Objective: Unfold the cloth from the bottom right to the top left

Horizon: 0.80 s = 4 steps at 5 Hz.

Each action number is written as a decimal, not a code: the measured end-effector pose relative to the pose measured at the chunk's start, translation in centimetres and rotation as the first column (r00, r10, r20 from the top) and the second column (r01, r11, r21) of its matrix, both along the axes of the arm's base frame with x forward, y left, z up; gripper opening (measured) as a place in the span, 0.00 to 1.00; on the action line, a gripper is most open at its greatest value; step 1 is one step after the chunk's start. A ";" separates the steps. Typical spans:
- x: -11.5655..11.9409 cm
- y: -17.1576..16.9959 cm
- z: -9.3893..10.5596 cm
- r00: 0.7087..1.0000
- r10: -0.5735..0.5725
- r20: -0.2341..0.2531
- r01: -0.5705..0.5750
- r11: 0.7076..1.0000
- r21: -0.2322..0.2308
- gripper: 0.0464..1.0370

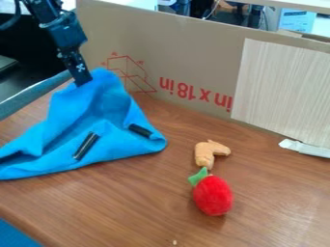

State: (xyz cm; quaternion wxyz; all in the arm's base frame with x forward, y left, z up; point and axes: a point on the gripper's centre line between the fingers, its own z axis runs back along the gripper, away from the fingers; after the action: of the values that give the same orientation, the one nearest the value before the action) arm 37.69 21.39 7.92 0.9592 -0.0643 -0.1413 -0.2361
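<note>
The gripper (81, 81) is at the upper left, pointing down, shut on the raised top corner of the blue cloth (97, 108). From that corner the cloth hangs in folds and spreads over the left part of the table, its lower edge running from the left border of the view to a rounded corner near the middle. Two short black pieces lie on the cloth, one (86, 145) toward its lower middle and the other (140, 130) near its right corner.
An orange-tan toy piece (204, 155) and a red plush fruit with a green leaf (213, 195) lie on the wooden table (129, 207), right of the cloth. A cardboard wall (187, 53) stands along the back, with a white strip (305, 148) at its right foot.
</note>
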 end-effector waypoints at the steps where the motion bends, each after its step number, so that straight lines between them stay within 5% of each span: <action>1: 0.8 1.6 -1.1 0.996 0.078 -0.036 -0.075 0.994 0.085 0.00; 3: 3.4 1.1 -4.3 0.991 0.108 -0.074 -0.087 0.965 0.247 0.00; 4: 4.2 1.9 -4.4 0.993 0.119 -0.019 -0.108 0.947 0.302 0.00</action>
State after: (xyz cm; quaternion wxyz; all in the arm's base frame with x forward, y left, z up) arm 41.89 23.26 3.56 0.9723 0.0861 -0.0895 -0.1981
